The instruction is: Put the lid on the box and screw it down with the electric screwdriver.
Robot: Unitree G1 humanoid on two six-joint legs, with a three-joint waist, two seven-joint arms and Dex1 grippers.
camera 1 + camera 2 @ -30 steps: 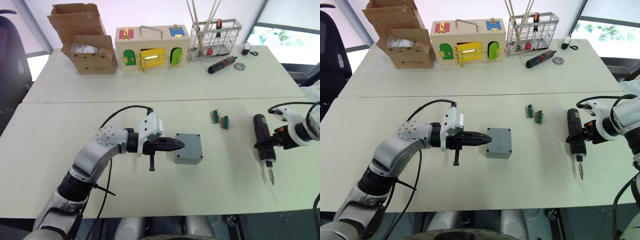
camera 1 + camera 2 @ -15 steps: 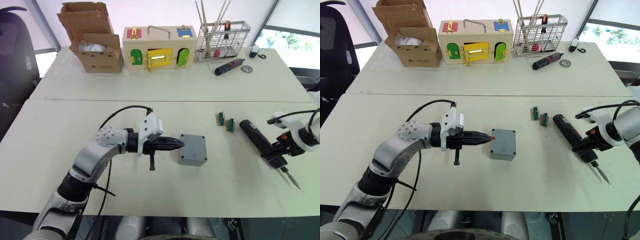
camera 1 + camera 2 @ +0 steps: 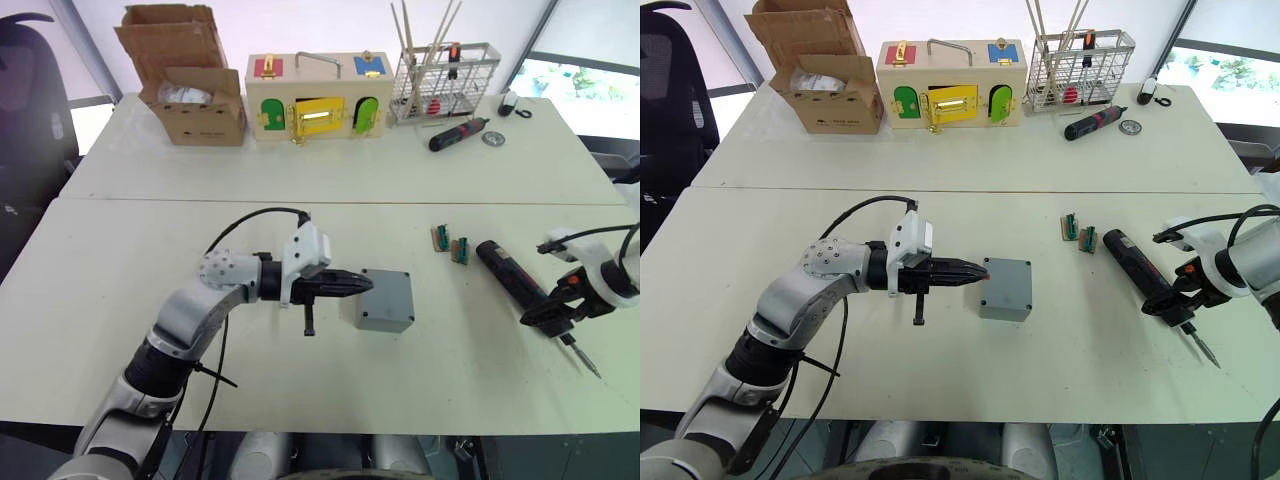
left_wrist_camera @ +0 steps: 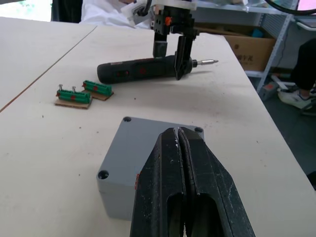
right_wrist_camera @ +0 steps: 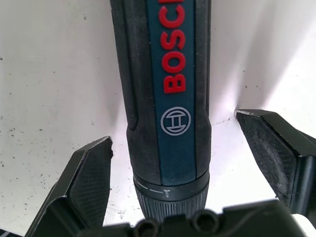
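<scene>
The left claw point(image 4: 178, 148), fingers pressed together and empty, hovers above the box point(image 3: 387, 299); the right claw point(image 5: 182, 163) straddles the electric screwdriver point(image 3: 511, 284), spread wide.

The box point(image 3: 385, 299), a small square grey enclosure with its lid point(image 4: 153, 144) already on top, sits flat on the desk point(image 3: 300, 390), below the tips of the left claw point(image 3: 368, 285); a red mark shows on the side facing that claw. The electric screwdriver point(image 3: 1142, 273), thick and black, lies flat between the spread fingers of the right claw point(image 3: 1185, 297), bit end beyond them
</scene>
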